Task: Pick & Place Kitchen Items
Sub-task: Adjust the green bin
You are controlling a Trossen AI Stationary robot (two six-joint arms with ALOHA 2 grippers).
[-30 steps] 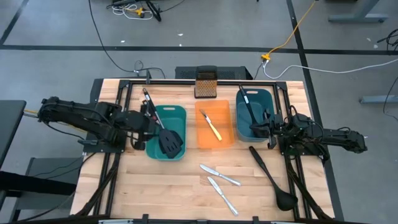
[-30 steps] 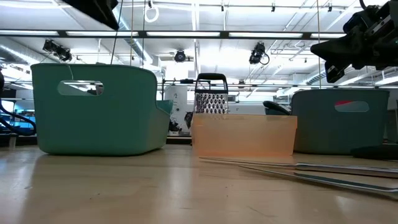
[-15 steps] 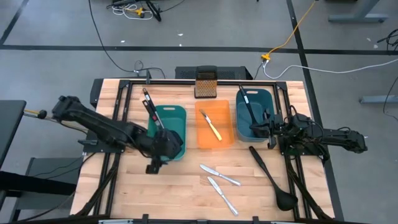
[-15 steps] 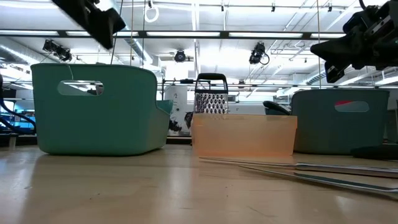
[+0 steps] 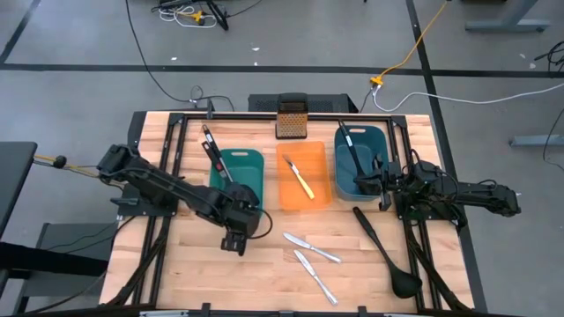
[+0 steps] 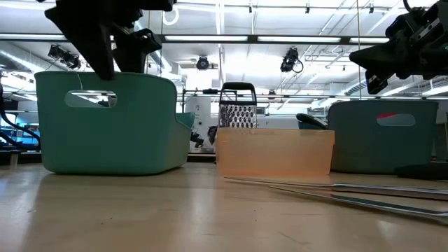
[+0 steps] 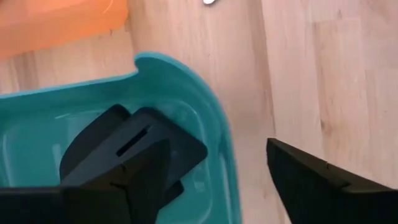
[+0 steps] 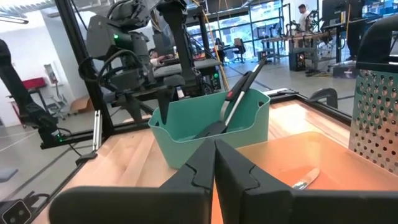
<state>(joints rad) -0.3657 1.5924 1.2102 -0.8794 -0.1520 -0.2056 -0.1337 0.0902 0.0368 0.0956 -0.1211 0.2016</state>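
Note:
My left gripper [image 5: 234, 239] is open and empty above the near right corner of the left teal bin [image 5: 256, 167]; its fingers also show in the left wrist view [image 7: 217, 180]. Black slotted spatulas [image 7: 130, 146] lie in that bin, their handles [image 5: 211, 145] leaning out over its far left rim. My right gripper [image 5: 363, 183] is shut and empty above the right teal bin [image 5: 374, 141], which holds a long black utensil [image 5: 351, 150]. A yellow-handled knife [image 5: 302, 180] lies in the orange bin [image 5: 286, 198]. A black ladle [image 5: 386, 250] and two silver knives [image 5: 311, 248] [image 5: 315, 276] lie on the table.
An upright metal box grater [image 5: 291, 119] stands at the far edge behind the orange bin. Black frame rails [image 5: 167, 167] run along the table's left and right sides. Bare wood lies near the front left [image 5: 185, 273].
My left gripper has gone from beside the left teal bin toward the table's near edge and to the right, ending over the bin's near right corner and coming down into the low view. The spatulas stay in the bin.

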